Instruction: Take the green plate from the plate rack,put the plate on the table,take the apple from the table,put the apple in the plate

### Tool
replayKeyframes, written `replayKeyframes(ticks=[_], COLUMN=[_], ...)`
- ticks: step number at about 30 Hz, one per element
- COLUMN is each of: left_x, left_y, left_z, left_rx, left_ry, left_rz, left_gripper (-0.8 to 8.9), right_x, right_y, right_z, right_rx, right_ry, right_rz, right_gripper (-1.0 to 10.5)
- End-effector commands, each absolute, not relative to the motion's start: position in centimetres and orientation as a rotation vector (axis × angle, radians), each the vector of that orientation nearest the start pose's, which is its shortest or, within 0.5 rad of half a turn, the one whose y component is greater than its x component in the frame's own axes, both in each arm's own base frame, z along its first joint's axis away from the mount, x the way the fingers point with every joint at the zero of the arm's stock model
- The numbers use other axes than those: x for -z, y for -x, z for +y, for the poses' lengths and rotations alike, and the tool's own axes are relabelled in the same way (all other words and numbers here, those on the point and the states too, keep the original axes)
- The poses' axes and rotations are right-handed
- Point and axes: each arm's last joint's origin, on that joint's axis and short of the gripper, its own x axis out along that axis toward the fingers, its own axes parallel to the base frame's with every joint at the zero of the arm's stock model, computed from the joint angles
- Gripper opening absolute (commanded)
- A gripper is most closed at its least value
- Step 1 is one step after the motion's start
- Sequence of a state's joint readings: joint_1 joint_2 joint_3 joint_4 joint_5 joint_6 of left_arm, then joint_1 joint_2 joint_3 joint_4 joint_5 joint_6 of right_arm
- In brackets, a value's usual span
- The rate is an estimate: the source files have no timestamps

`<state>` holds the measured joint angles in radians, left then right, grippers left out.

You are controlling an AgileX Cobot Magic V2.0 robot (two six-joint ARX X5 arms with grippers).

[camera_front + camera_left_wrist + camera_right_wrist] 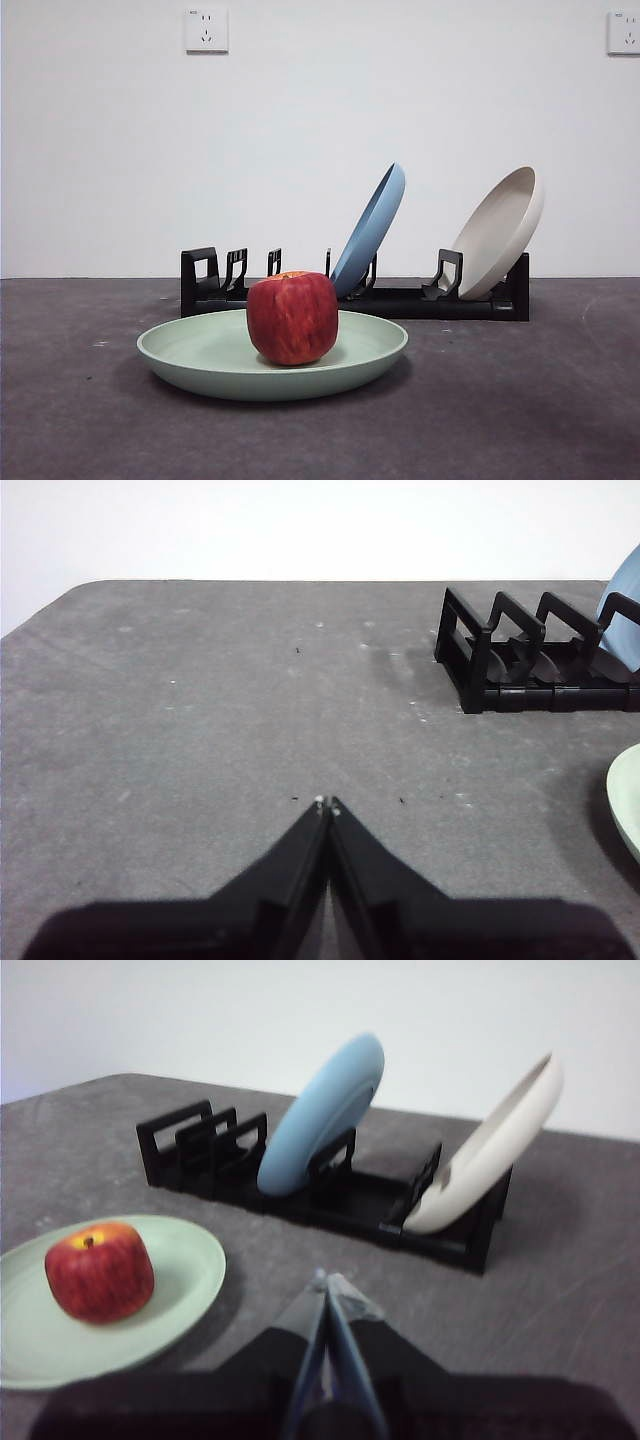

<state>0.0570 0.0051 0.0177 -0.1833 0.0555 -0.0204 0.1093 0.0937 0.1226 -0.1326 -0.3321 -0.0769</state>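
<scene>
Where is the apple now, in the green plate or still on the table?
In the plate. The apple sits upright inside the green plate, which lies flat on the table, out of the plate rack.

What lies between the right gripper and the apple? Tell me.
Only bare table and the near rim of the green plate; the apple sits inside it. The right wrist view shows this, with the right gripper shut.
</scene>
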Motion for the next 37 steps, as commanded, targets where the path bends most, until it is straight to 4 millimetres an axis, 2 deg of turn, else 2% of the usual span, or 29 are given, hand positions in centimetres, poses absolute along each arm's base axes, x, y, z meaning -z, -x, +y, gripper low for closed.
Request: replayKeyframes(ticks=[1, 7, 37], left_x=[-14.7, -14.7, -14.7], left_y=[-9.6, -9.6, -9.6], left_z=[0.4, 0.4, 0.4], left_rx=[-0.009, -0.009, -0.009], left_ry=[0.040, 0.041, 0.041], left_rz=[0.179, 0.179, 0.178], left_gripper=[-0.03, -0.03, -0.03], right_x=[-16.8, -14.9, -15.0], right_y=[-9.4, -9.4, -9.3], right_z=[2.0, 1.9, 1.9], right_rx=[-0.439, -0.431, -0.414], right_ry=[0.015, -0.027, -0.067], right_rz=[0.119, 0.175, 0.167], right_gripper=[0.0, 0.0, 0.0])
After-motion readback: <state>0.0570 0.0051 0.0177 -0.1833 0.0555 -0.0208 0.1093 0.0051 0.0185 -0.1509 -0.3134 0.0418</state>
